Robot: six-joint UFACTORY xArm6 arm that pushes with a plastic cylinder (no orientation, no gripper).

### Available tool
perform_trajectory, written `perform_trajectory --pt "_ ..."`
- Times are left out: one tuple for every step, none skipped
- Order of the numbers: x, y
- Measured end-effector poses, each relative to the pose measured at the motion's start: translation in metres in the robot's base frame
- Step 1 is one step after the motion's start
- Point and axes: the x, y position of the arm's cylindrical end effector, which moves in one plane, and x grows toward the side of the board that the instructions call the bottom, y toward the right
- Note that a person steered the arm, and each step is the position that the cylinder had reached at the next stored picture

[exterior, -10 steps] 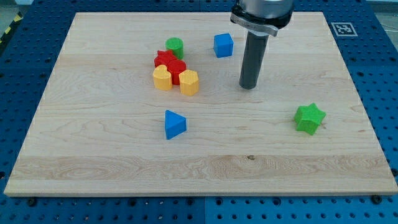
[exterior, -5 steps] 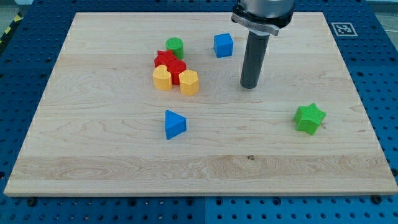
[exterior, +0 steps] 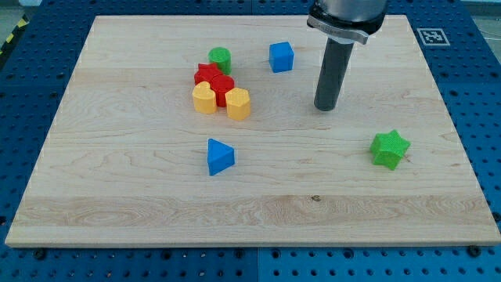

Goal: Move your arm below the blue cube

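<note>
We hold our rod upright, my tip [exterior: 326, 108] resting on the wooden board [exterior: 117, 188], down and to the view's right of the blue cube [exterior: 281, 56], apart from it. We carry no gripper. A black-and-white marker [exterior: 433, 36] sits at the board's top right corner; blue perforated table [exterior: 489, 117] surrounds it.

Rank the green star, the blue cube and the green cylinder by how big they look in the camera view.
1. green star, largest, though nearer the view's bottom, which may inflate it.
2. blue cube.
3. green cylinder, slightly smaller than the cube and partly hidden by red blocks.
</note>
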Motion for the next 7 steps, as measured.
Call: perform_trajectory --pt "0.000 0.009" --pt "0.000 0.022" --pt "0.000 0.024" --pt "0.000 0.024" --pt "-0.003 0.041" --pt "-0.015 0.037" --pt "-0.025 0.002"
